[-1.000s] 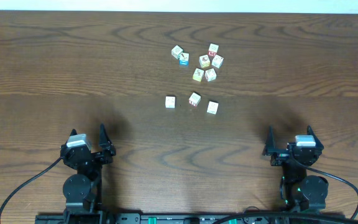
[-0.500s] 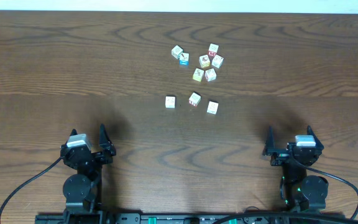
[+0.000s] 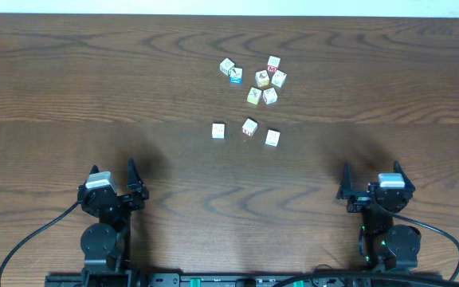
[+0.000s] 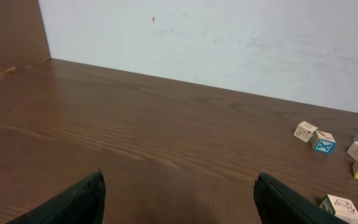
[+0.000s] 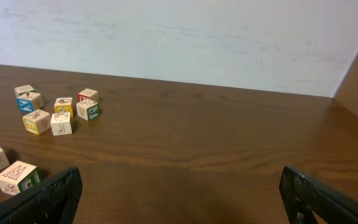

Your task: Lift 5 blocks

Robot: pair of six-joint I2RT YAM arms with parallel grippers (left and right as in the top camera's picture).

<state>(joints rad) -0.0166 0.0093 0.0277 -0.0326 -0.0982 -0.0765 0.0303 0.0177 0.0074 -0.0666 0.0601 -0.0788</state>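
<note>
Open-jawed, the left gripper and the right gripper appear in the overhead view at 7 and 5 o'clock of a dark wooden table with flowing grain. Each pair of black fingers is spread wide and holds nothing. The blocks, small cream-white wooden cubes with faint prints, lie toward 12 o'clock, well apart from both grippers. Three form a loose row nearer the arms, and the others form a tight cluster beyond. In that cluster a blue-faced cube sits at the 9 o'clock side and a red-faced cube sits at the 2 o'clock side.

Left wrist view: the left gripper shows two matte black fingers at 7 and 5 o'clock, with bare table between them. The blocks are scattered at 3 to 4 o'clock, the blue-faced cube just beside one of them. A pale, smooth wall closes the far edge.

Right wrist view: the right gripper likewise stands parted, its fingers in the bottom corners. The blocks lie at 9 o'clock, sharp-edged and square-faced. The blue-faced cube is at the cluster's far left and the red-faced cube at its far right. Two more blocks rest nearer the left finger.
</note>
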